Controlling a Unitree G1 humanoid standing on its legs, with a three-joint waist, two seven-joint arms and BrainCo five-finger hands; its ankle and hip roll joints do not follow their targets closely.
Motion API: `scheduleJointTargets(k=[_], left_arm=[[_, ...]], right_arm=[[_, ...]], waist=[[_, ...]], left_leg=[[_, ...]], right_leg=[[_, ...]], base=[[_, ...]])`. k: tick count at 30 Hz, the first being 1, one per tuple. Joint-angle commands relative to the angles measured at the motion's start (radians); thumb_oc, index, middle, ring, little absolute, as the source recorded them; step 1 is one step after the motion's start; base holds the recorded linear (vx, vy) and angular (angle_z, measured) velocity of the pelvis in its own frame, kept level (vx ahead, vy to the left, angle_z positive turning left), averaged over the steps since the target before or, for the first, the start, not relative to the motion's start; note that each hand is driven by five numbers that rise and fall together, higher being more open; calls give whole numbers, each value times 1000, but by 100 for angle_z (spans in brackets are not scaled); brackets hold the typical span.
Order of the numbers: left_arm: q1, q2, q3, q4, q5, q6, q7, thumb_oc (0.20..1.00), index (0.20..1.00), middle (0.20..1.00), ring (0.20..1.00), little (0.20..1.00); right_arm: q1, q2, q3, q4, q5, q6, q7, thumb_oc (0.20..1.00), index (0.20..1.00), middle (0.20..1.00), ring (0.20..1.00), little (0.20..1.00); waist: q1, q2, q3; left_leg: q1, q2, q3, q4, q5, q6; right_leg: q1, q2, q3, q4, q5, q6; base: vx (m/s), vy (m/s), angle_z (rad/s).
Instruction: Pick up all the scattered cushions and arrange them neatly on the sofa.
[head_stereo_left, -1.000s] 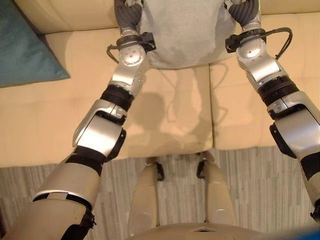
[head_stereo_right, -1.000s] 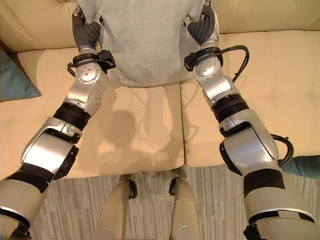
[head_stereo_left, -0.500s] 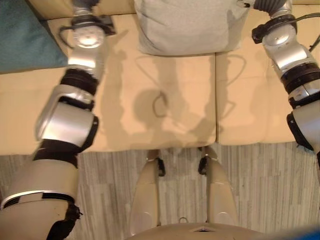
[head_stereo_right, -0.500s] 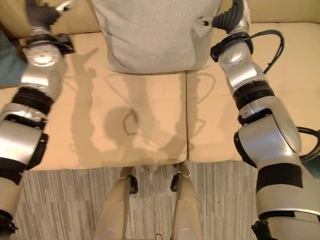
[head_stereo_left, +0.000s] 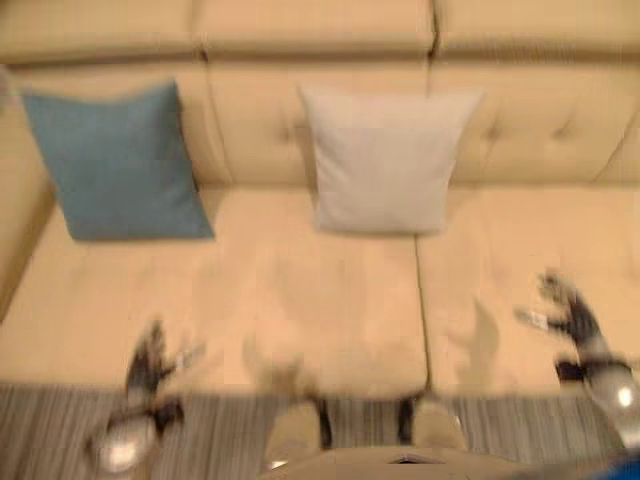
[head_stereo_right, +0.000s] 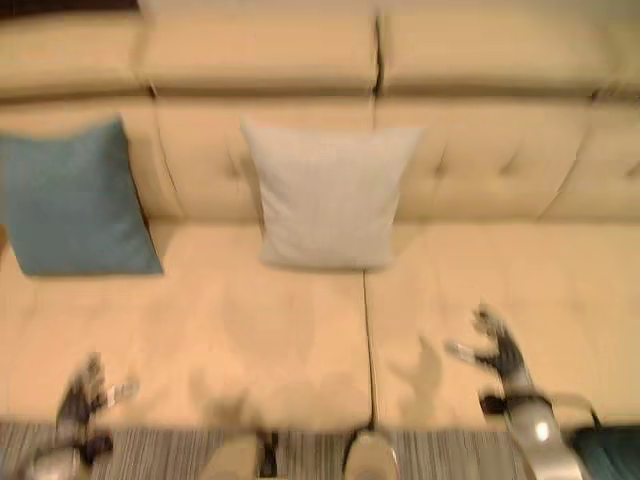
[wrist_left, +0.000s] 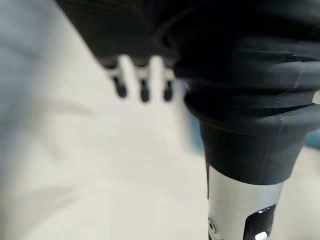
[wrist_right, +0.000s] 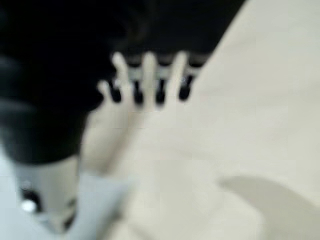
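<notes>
Two cushions stand on the cream sofa (head_stereo_left: 330, 300), one grey cushion (head_stereo_left: 383, 160) and one teal cushion (head_stereo_left: 118, 162). Both are upright, each leaning back against the sofa's backrest with its lower edge on the seat and its face turned out toward the robot. Each is roughly square, so no long axis can be told. The grey cushion sits over the seam between two seat sections, well ahead of both hands and between them. The teal cushion stands well ahead of the left hand (head_stereo_left: 150, 362) and a little to its outer side, near the sofa's left end; the two cushions stand apart, with bare backrest between them.

A corner of a further teal object (head_stereo_right: 610, 450) shows at floor level just beside the right arm, on its outer side; what it is cannot be told.

Both hands hang low by the front edge of the seat, well apart from each other and from the cushions. The left hand's fingers (wrist_left: 142, 85) are extended side by side with nothing between them, above pale upholstery. The right hand (head_stereo_left: 572, 315) is spread, its fingers (wrist_right: 150, 80) straight in a row over the cream seat and its thumb standing apart, and it holds nothing. Striped grey floor (head_stereo_left: 60, 430) runs along the sofa's front. Nothing lies between the hands and the cushions but bare seat.
</notes>
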Motion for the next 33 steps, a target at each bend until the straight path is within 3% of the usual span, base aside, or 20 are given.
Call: scheduleJointTargets(k=[1,8,11,13,15,18,23,24,29,30,31,32,33], left_arm=[[-327,0,-12,81,140,-2,-71,1000,1000,1000,1000,1000],[-312,-113,-11,358,225,49,-90,1000,1000,1000,1000,1000],[-320,-139,-18,434,267,63,-95,1000,1000,1000,1000,1000],[-325,-162,-26,473,295,77,-106,1000,1000,1000,1000,1000],[-331,-180,-32,470,278,81,-102,1000,1000,1000,1000,1000],[-358,-184,-63,458,285,83,-99,1000,1000,1000,1000,1000],[-383,-170,-82,465,338,86,-100,1000,1000,1000,1000,1000],[-393,-151,-89,462,355,88,-98,1000,1000,1000,1000,1000],[-384,-150,-86,470,350,95,-113,1000,1000,1000,1000,1000],[-381,-149,-85,472,353,97,-116,1000,1000,1000,1000,1000],[-379,-152,-83,473,350,100,-116,1000,1000,1000,1000,1000],[-379,-152,-83,473,350,100,-116,1000,1000,1000,1000,1000],[-371,-154,-78,471,355,102,-118,1000,1000,1000,1000,1000]], right_arm=[[-339,13,48,93,-69,-36,49,1000,1000,1000,1000,1000],[-267,137,100,336,-147,-16,55,1000,1000,1000,1000,1000],[-254,171,116,434,-169,-2,57,1000,1000,1000,1000,1000],[-256,182,116,520,-199,24,62,1000,1000,1000,1000,1000],[-263,186,114,563,-211,50,69,1000,1000,1000,1000,1000],[-279,192,105,589,-213,66,64,1000,1000,1000,1000,1000],[-301,211,111,584,-221,71,65,1000,1000,1000,1000,1000],[-304,221,126,580,-222,72,70,1000,1000,1000,1000,1000],[-297,233,129,602,-236,73,72,1000,1000,1000,1000,1000],[-296,236,131,609,-241,73,72,1000,1000,1000,1000,1000],[-296,245,136,606,-247,75,73,1000,1000,1000,1000,1000],[-296,245,135,606,-247,75,73,1000,1000,1000,1000,1000],[-296,250,147,602,-247,73,73,1000,1000,1000,1000,1000]], waist=[[-17,-10,98],[-25,-20,66],[-21,-27,58],[-15,-43,55],[-10,-31,45],[-23,-37,62],[-17,-43,81],[2,-32,97],[22,-20,71],[29,-20,60],[62,-13,46],[62,-13,47],[78,-26,36]], left_leg=[[38,18,12,37,43,-60],[79,45,17,70,53,-87],[93,36,-1,110,24,-82],[125,-45,-109,252,-76,-62],[188,-92,-211,234,-110,-50],[199,-136,-196,152,-170,-8],[198,-155,-140,108,-166,20],[174,-139,-102,122,-142,33],[169,-121,-60,99,-118,51],[167,-116,-46,94,-113,52],[158,-94,5,92,-107,53],[159,-95,6,93,-107,53],[150,-88,39,84,-93,42]], right_leg=[[54,49,-11,-169,143,40],[152,90,-20,-243,132,21],[175,92,-6,-255,137,17],[156,74,32,-228,155,15],[120,76,76,-201,181,31],[48,39,100,-184,235,66],[-11,-6,82,-199,285,105],[12,-9,6,-68,201,77],[66,21,-40,62,111,48],[96,24,-56,55,90,44],[156,-14,-159,66,59,42],[156,-15,-159,67,58,42],[204,-9,-178,-8,64,51]], base=[[52,-104,-17],[-1,-98,-4],[-55,-16,6],[-147,88,-19],[-173,197,-92],[-278,253,-56],[-243,173,-77],[-385,137,-98],[-164,43,-57],[-177,-69,-45],[-127,-69,-67],[-187,-144,-96],[-131,-160,-100]])
